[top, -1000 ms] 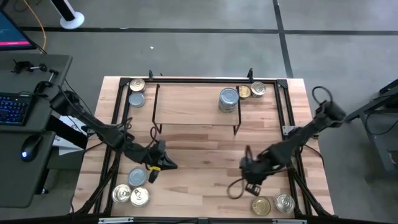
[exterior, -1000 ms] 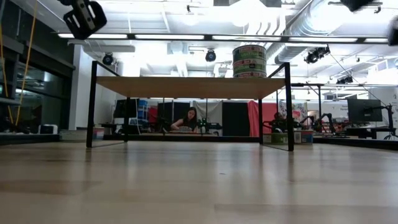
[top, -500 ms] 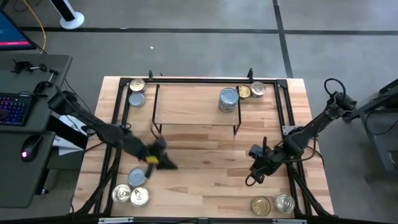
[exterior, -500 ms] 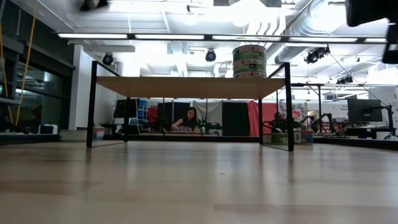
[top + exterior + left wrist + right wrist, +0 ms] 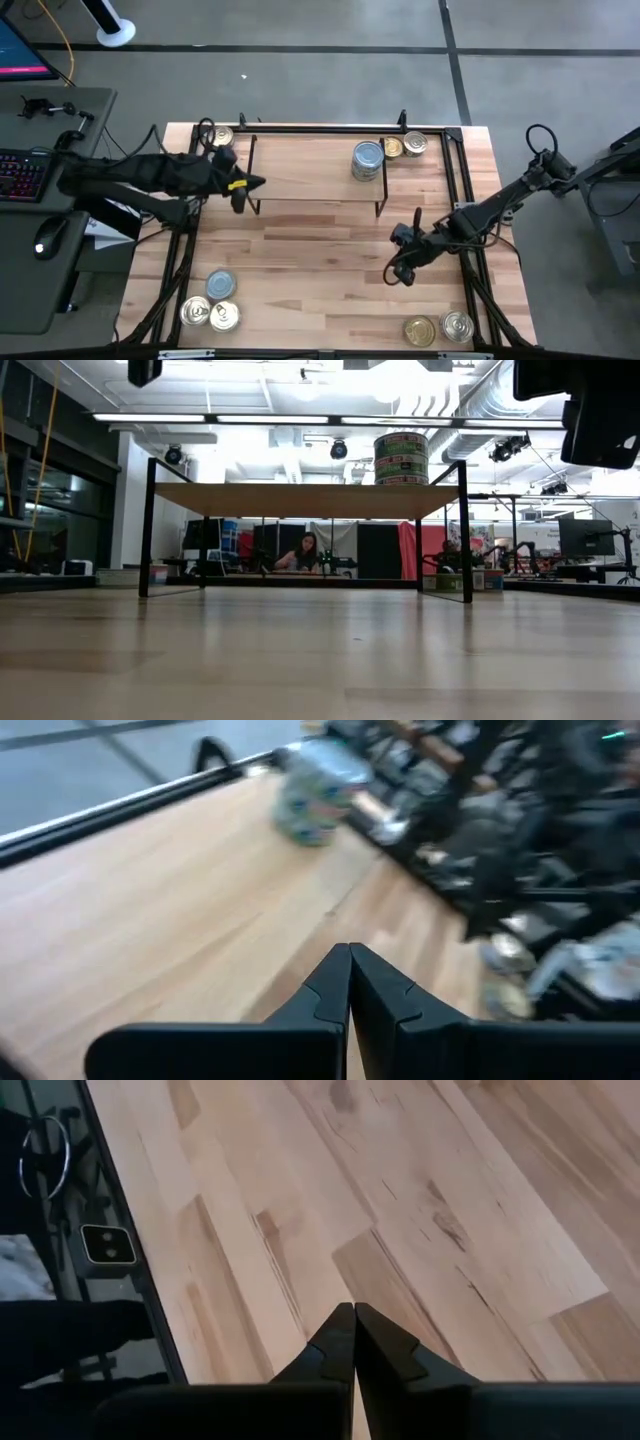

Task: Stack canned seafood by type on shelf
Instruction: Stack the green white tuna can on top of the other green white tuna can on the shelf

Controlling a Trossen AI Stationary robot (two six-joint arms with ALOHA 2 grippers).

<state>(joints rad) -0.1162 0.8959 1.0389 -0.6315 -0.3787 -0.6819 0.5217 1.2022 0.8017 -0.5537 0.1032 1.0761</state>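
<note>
A: Item one, risk. The left gripper [image 5: 243, 186] is held at the shelf's [image 5: 300, 170] left end, fingers pressed together on nothing. A clip of the wire leg or the board's edge is judged possible if it is swung further in; the silver stack of tins [image 5: 367, 160] on the shelf's right end could be jolted.

B: Item two, the right gripper [image 5: 398, 272]. It is held above bare table [image 5: 320, 260] in front of the shelf, fingers [image 5: 340, 1345] shut and empty. No can is within its reach there, so little hazard is judged from it.

A: Item three, stock. Two tins [image 5: 219, 147] are set at the far left corner beside the shelf, one gold and one silver tin at the far right corner, three tins [image 5: 211, 303] at the near left, two tins [image 5: 440, 328] at the near right. Most of the sorting is judged undone.

B: Item four, change. A second ago the left gripper was low, near the front-left tins; it is now found up at the shelf's left end. The right gripper has been drawn slightly away from the near-right pair. No tin count is altered.
</note>
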